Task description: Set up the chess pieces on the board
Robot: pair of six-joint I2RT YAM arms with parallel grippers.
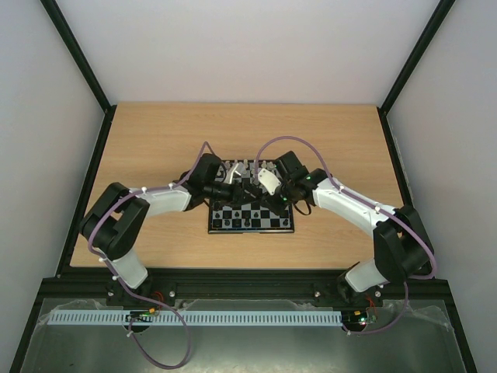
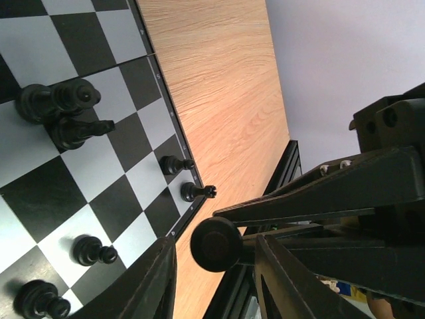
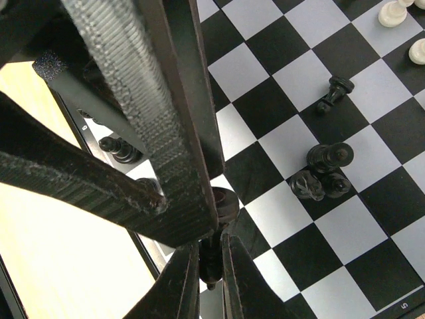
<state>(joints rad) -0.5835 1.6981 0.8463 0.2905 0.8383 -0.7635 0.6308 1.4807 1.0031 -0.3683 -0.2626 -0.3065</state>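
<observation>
The board (image 1: 225,227) lies mid-table, with silvery chess pieces (image 1: 247,166) along its far row and black ones (image 1: 248,221) along its near row. Both grippers meet low over the board. My right gripper (image 3: 210,256) (image 1: 269,200) is shut on a black piece (image 3: 227,207), pinching its stem. My left gripper (image 2: 216,251) (image 1: 235,190) is open, and that piece's round base (image 2: 216,244) sits between its fingers (image 2: 154,282) with a gap on each side. One black piece lies tipped on the middle squares. Black pawns (image 2: 196,192) stand near the board's rim (image 2: 174,126).
Bare wooden table (image 1: 155,148) surrounds the board. A black frame rail (image 1: 248,276) runs along the near edge and black posts (image 1: 78,54) stand at the sides. Two white pieces (image 3: 395,12) stand at the right wrist view's top right.
</observation>
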